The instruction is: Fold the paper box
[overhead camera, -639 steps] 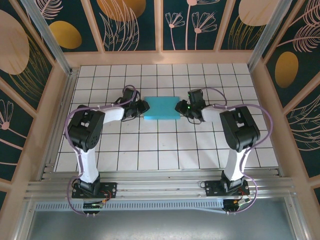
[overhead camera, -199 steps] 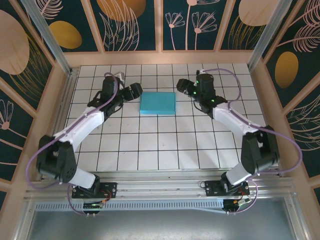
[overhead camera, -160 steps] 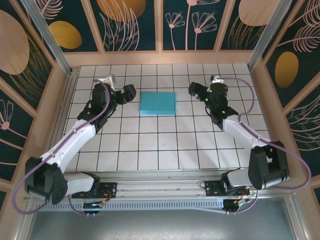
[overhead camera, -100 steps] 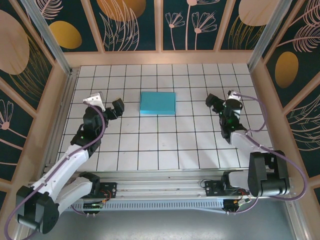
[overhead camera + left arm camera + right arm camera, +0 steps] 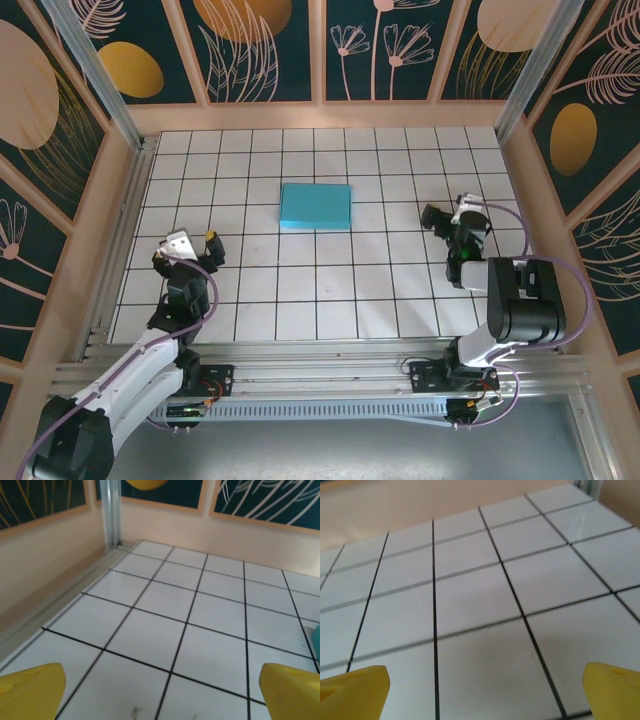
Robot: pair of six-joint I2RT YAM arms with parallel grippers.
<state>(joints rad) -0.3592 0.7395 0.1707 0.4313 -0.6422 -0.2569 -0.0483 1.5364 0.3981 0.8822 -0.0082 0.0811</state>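
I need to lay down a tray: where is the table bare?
Bare: the stretch between left arm and right arm, nearer than the paper box; also the tiles behind the box, up to the back wall. Crowded only beside each arm.

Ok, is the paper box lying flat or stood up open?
Flat: the paper box shows from above as one plain turquoise rectangle on the tiles, no raised flaps visible.

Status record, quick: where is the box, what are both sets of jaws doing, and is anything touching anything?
paper box: lies flat on the table, turquoise face up, toward the far middle
left arm: jaws wide open, empty, over the near-left tiles
right arm: jaws wide open, empty, over the right-hand tiles
contact: none; both arms are well clear of the box
raised flaps: none seen
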